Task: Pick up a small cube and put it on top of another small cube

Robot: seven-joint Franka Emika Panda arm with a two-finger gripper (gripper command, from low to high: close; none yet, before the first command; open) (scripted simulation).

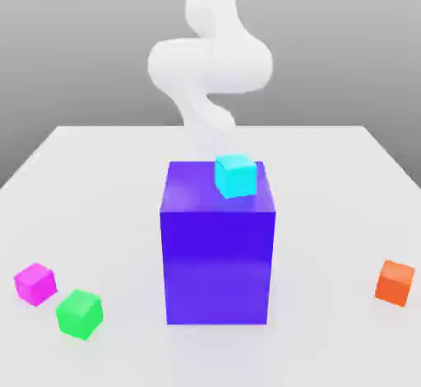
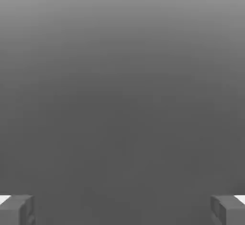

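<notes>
Gripper [image 2: 122, 209] jaws stand wide apart with nothing between them, as the hand view shows; no cube is held. By my reading the task sits at its first step, the approach. The small cube [image 1: 35, 283], magenta, rests on the table [image 1: 107, 188] at the exterior view's left, just beside the green cube [image 1: 80, 313]. Next the arm [image 1: 210, 65] must come down over it and close

A simulated test scene, not a real room: a plain white worktop [image 1: 99, 172] stands before a featureless grey backdrop, carrying flat-coloured, textureless cubes and a large blue-violet block [image 1: 218, 254], with a smooth white robot arm [image 1: 210, 57] behind.
</notes>
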